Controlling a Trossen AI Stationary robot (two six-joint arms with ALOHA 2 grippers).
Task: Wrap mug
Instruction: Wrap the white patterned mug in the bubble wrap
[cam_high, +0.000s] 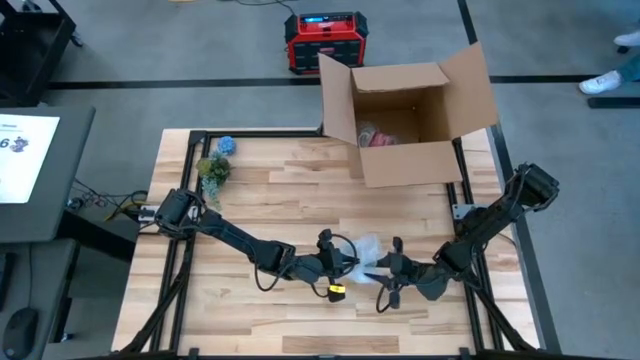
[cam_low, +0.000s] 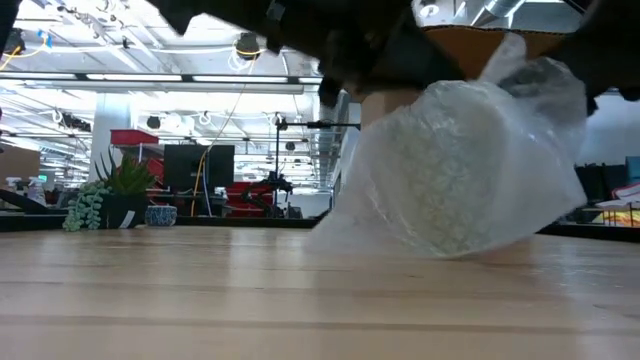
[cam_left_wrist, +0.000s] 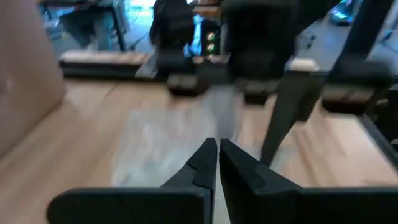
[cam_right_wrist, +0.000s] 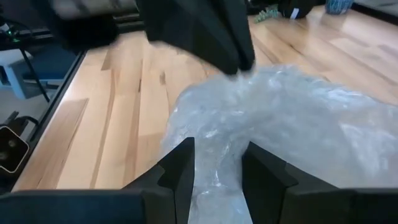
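A bundle of clear bubble wrap (cam_high: 367, 247) lies near the table's middle, toward its near edge. In the low view it bulges as a pale mound (cam_low: 460, 170) resting on the wood. The mug is hidden; only a pale rounded bulk shows through the wrap. My left gripper (cam_high: 348, 262) comes from the left and is shut at the bundle's upper edge. My right gripper (cam_high: 374, 272) comes from the right, its fingers closed on a bunch of wrap (cam_right_wrist: 217, 186). My left gripper is over the bundle's top (cam_right_wrist: 241, 73) with nothing between its two fingertips, coming in slanting from the table's left. The bundle's underside stays on the table. My right gripper has a gathered bunch of wrap (cam_right_wrist: 219, 158) between its two fingers (cam_right_wrist: 181, 167), several layers crumpled together. The fingers come nearly level from the table's right and near side. The bundle rests on the wood in front of them.
An open cardboard box (cam_high: 410, 110) stands at the table's far right. A small plant (cam_high: 213, 170) and a blue pot (cam_high: 227, 145) sit at the far left. A red device (cam_high: 322, 40) is on the floor beyond. Bare wood lies left of the bundle.
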